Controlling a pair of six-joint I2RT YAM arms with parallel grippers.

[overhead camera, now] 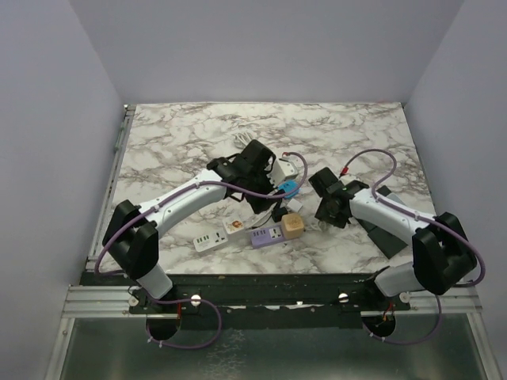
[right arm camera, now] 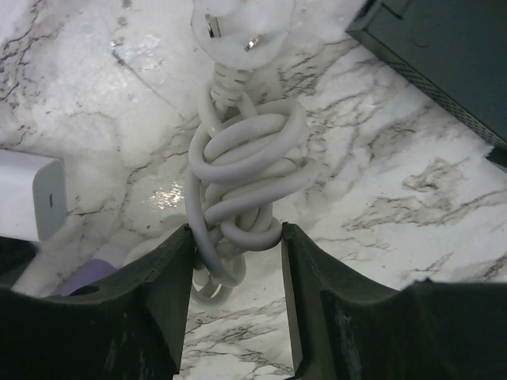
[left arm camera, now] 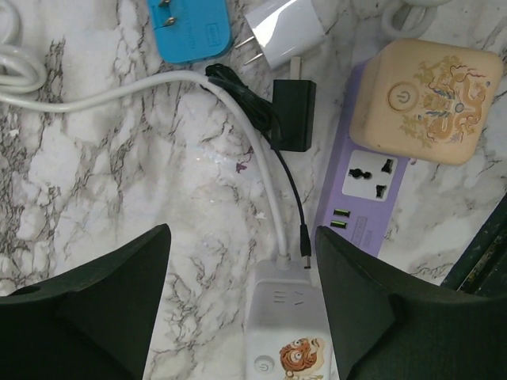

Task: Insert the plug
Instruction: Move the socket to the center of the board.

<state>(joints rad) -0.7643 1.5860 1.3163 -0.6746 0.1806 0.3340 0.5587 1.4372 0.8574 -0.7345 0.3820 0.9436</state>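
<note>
Between the right gripper's (right arm camera: 235,229) jaws: coiled cable (right arm camera: 245,166), seemingly pinched on both flanks. White plug (right arm camera: 238,20) lies straight ahead past the coil on the marble table (right arm camera: 412,198), long axis in line with the fingers. Right arm nearer, low, wrist tipped down. Left gripper (left arm camera: 242,233) spread wide over white power strip (left arm camera: 289,332).
</note>
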